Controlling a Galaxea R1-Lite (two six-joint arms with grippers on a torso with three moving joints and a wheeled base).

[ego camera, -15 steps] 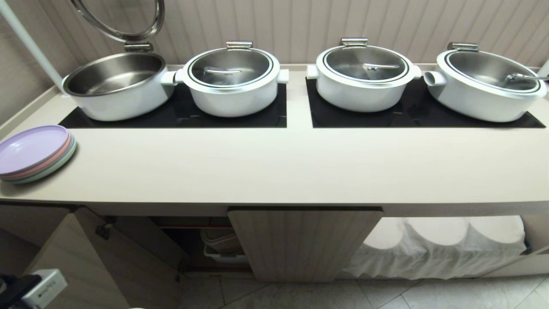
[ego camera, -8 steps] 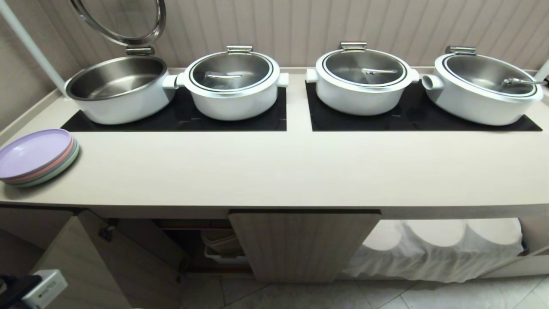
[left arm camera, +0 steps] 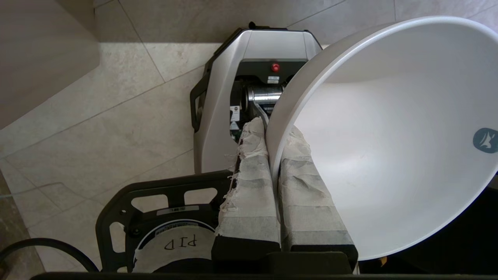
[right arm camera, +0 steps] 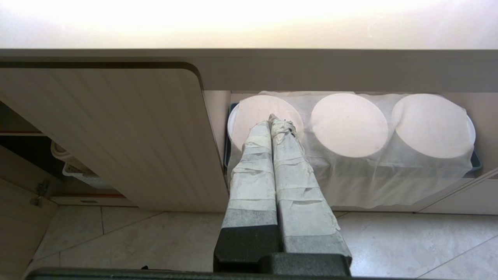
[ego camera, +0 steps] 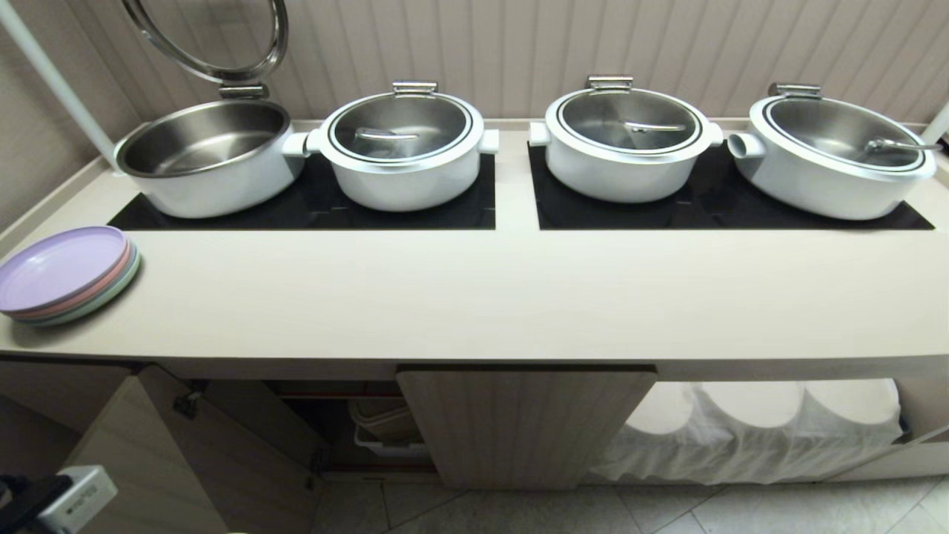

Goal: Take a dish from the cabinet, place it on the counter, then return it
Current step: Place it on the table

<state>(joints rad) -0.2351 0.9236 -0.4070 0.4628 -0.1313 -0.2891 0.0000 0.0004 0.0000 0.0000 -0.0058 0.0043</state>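
Observation:
The dish (left arm camera: 389, 147), a plain white bowl, hangs tilted over the tiled floor, low and apart from the counter. My left gripper (left arm camera: 272, 130) is shut on its rim, one taped finger inside the bowl and one outside. The beige counter (ego camera: 474, 297) spans the head view. Below it is the cabinet: one fluted door (ego camera: 523, 423) is closed, the left door (ego camera: 148, 460) is swung open, and white containers show in the dark interior (ego camera: 385, 426). My right gripper (right arm camera: 274, 122) is shut and empty, pointing at the cloth-draped opening.
Several white pots (ego camera: 404, 148) stand on black panels (ego camera: 712, 200) at the back of the counter; the leftmost has its lid raised. Coloured plates (ego camera: 63, 274) are stacked at the counter's left end. Cloth-covered round stacks (ego camera: 749, 423) fill the right opening. My own base (left arm camera: 241, 97) lies under the bowl.
The whole head view has shifted slightly downward in the picture, so the camera moved. Nothing on the counter has moved.

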